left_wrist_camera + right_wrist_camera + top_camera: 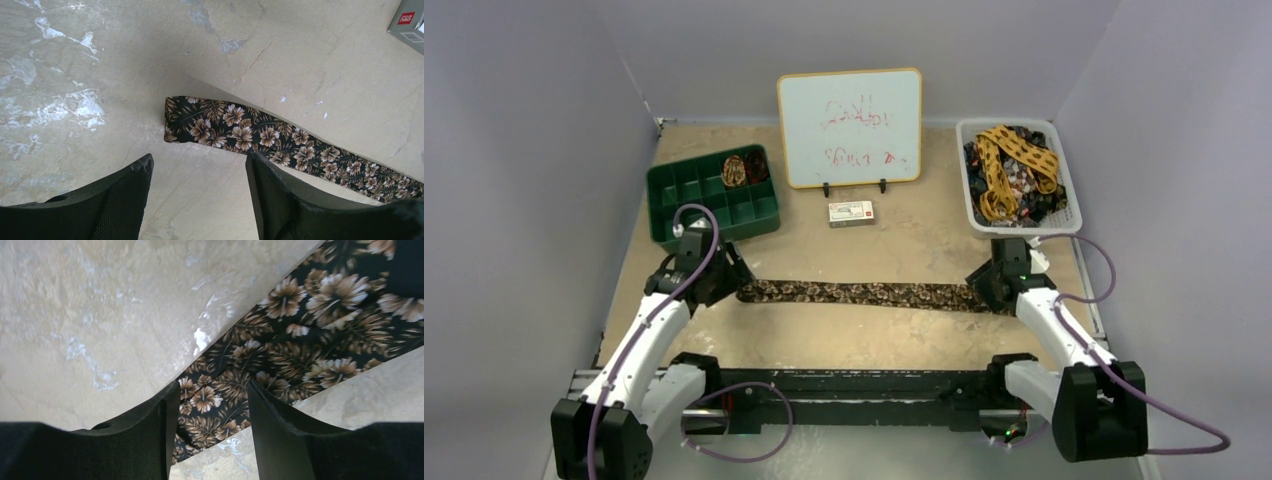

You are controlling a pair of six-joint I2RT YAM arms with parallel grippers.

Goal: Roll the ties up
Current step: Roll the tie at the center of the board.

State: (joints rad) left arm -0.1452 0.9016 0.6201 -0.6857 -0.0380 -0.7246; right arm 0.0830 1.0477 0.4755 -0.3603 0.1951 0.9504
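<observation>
Whiteboard's (pixel 849 127) red writing behind the flat tie (pixel 864 294) is illegible.

The top external camera looks down from above and behind the 2 arm bases at the table's (pixel 894 335) near edge, taking in the whole surface to the back wall. The 2 wrist cameras hang close over the tabletop, one looking past the left gripper (pixel 199 159) at the floral tie's (pixel 240 131) end nearer the left edge, the other past the right gripper (pixel 212 386) at its opposite end. All 3 views share that tie.
</observation>
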